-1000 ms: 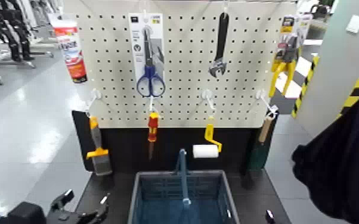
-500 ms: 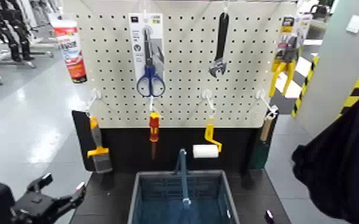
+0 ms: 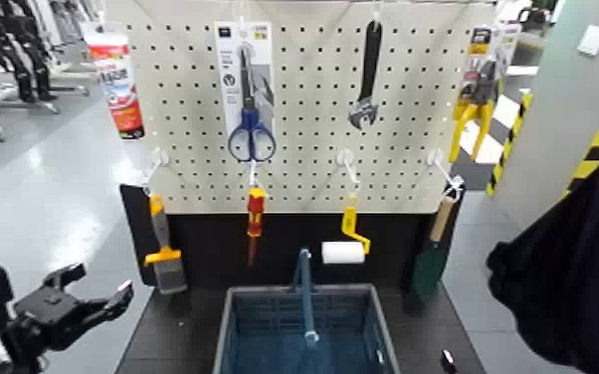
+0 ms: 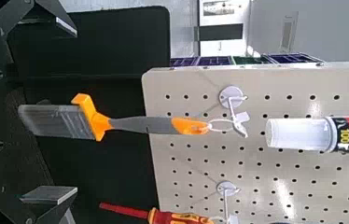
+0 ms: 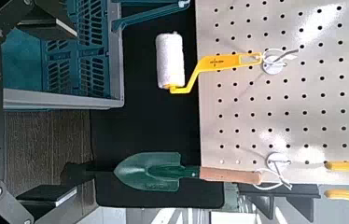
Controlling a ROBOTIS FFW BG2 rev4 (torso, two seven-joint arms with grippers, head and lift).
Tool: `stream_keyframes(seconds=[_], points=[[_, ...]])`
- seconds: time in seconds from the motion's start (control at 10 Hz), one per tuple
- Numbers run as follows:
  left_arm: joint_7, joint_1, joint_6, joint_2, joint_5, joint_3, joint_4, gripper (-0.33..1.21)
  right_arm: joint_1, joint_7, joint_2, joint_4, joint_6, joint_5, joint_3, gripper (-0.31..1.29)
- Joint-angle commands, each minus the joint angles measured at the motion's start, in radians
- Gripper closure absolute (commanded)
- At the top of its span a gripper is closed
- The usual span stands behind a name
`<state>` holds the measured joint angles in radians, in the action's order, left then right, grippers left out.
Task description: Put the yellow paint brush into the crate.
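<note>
Hovering left of the orange-and-grey flat paint brush (image 3: 166, 244), the black left tool (image 3: 97, 290) stands wide open, holding nothing.

Paint brush (image 4: 135, 123) hangs by string; jaws (image 4: 47, 110) open (wide).

Dark, seemingly wooden surface (image 3: 174, 333) bears 1 crate (image 3: 264, 314).

Crate (image 3: 228, 333): matt blue-grey plastic, mesh-like sides. Pegboard (image 3: 303, 119): slightly glossy, smooth, perforated. Trowel (image 5: 149, 172): smooth green blade, wooden handle. Paint roller (image 5: 170, 62): yellow plastic handle, fuzzy white sleeve. Adjustable wrench (image 3: 363, 111): shiny metal head. Floor (image 3: 55, 199): smooth, glossy. Draped black cloth (image 3: 572, 269): matt.
</note>
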<state>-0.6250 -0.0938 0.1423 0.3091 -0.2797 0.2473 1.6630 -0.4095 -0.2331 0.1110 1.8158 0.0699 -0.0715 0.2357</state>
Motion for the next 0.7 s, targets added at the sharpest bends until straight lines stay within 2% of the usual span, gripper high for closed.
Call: stream_keyframes(seconds=[0.1,0.7], points=[[-0.044,0.08,0.02,0.054,-0.012,-0.036,-0.077,0.12,0.002,0.0,-0.001,-0.001,0.001,-0.001,0.001,0.14],[-0.111,0.232,0.028,0.136,-0.056,-0.149,-0.218,0.13,0.006,0.001,-0.001,-0.006,0.007,-0.002,0.002,0.14]])
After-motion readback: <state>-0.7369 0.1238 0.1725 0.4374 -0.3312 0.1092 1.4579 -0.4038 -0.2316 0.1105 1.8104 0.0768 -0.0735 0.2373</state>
